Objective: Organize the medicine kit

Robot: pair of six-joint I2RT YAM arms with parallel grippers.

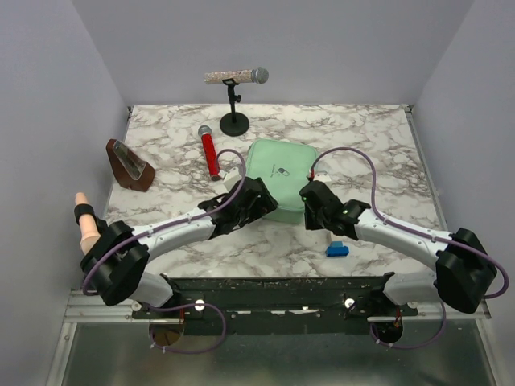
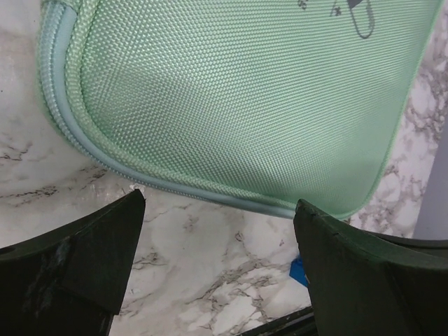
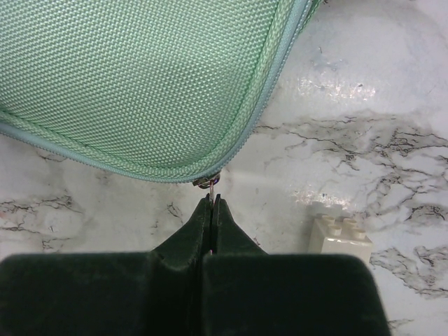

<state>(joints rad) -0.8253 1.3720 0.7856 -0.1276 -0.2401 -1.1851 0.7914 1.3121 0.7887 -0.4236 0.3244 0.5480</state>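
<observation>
The medicine kit (image 1: 278,170) is a mint-green woven case with a zip round its edge, lying zipped shut mid-table. My left gripper (image 1: 259,195) is at its near left side. In the left wrist view it (image 2: 220,203) stands open, with bare marble between the fingers and the kit's (image 2: 231,98) rounded edge just beyond the tips. My right gripper (image 1: 311,195) is at the kit's near right corner. In the right wrist view it (image 3: 212,199) is shut on the small metal zipper pull (image 3: 208,183) at the edge of the kit (image 3: 133,77).
A red microphone (image 1: 211,153) lies left of the kit, and a microphone on a black stand (image 1: 235,80) is behind it. A brown wedge (image 1: 129,165) sits at far left. A blue block (image 1: 337,249) lies near my right arm, a white brick (image 3: 341,238) beside the right fingers.
</observation>
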